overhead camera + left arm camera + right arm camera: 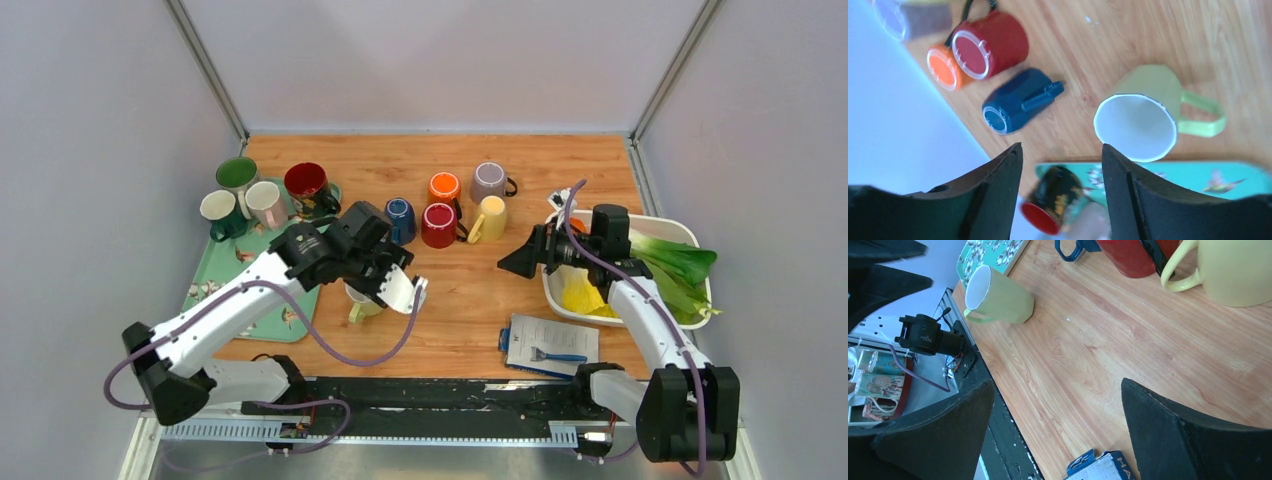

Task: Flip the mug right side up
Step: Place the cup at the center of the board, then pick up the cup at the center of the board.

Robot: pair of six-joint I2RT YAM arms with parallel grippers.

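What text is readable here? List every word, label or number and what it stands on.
Nothing reads cleanly.
Booklet: printed lines, too small to read.
Its blue corner, right wrist view: white letters, cut off by the frame.
Black mug on the tray: gold markings, blurred.

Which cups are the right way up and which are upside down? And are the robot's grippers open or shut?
light green mug: right way up, not held
blue mug: upside down
red mug: upside down
orange mug: upside down
grey mug: upside down
left gripper: open, empty
right gripper: open, empty
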